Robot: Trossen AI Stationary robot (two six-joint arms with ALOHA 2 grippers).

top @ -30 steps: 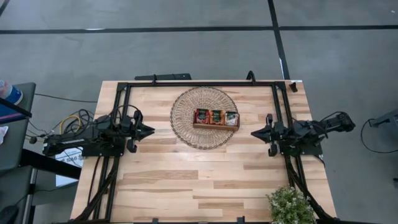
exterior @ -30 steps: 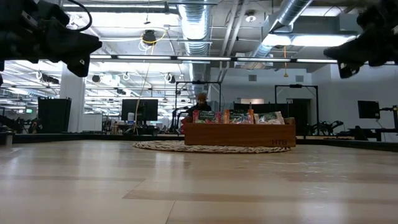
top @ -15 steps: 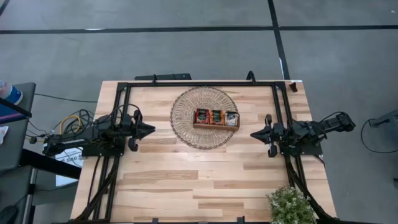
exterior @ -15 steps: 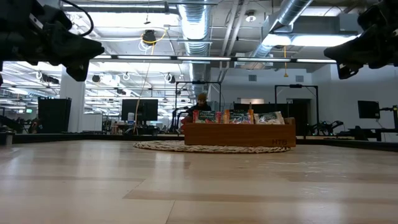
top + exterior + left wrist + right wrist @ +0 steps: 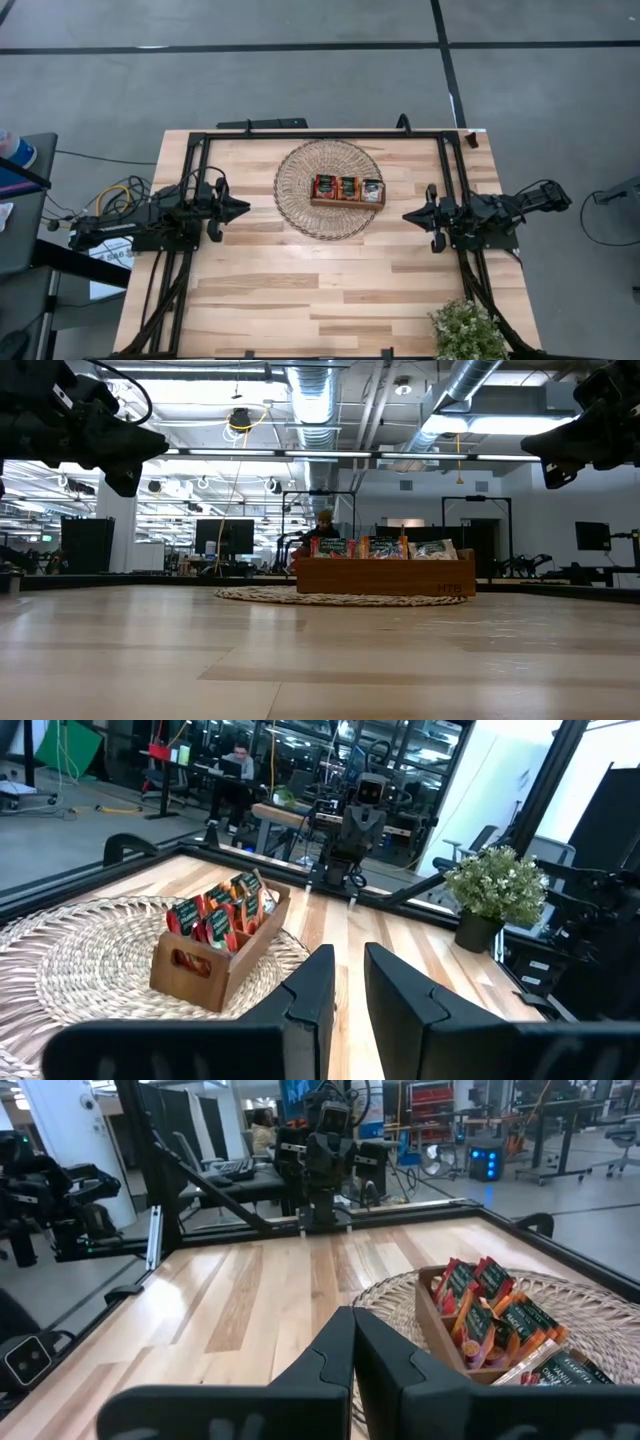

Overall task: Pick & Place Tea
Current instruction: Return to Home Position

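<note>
Wooden tray [image 5: 346,203]: three compartments. We see it on a round woven mat [image 5: 300,215], toward the far middle of the table [image 5: 300,290].
Tea [image 5: 346,187]: all the sachets we can see stand upright inside the tray. Red-orange ones fill its left and middle slots, pale and greenish ones the right slot.
Left gripper [image 5: 243,208]: over the table's left side, pointing at the tray and well apart from it. Its fingers [image 5: 315,995] stand parted by a narrow slit, with nothing between them.
Right gripper [image 5: 407,215]: over the right side, facing the tray from the other end, also well apart from it. Its fingers [image 5: 335,1342] are pressed together at the tips and hold nothing.
Tea vs grippers: the tray sits between the two tips, a little farther back than the line joining them. Neither gripper touches tea, tray or mat.
Hidden in low view: the tray's front wall covers the sachets' lower halves, so only the tops show. Both arms are cut off at the top corners.
Hard to read: sachet labels are too small for us to make out.
Cut off: the potted plant [image 5: 467,330] at the near right corner runs past the frame edge in the high view.
</note>
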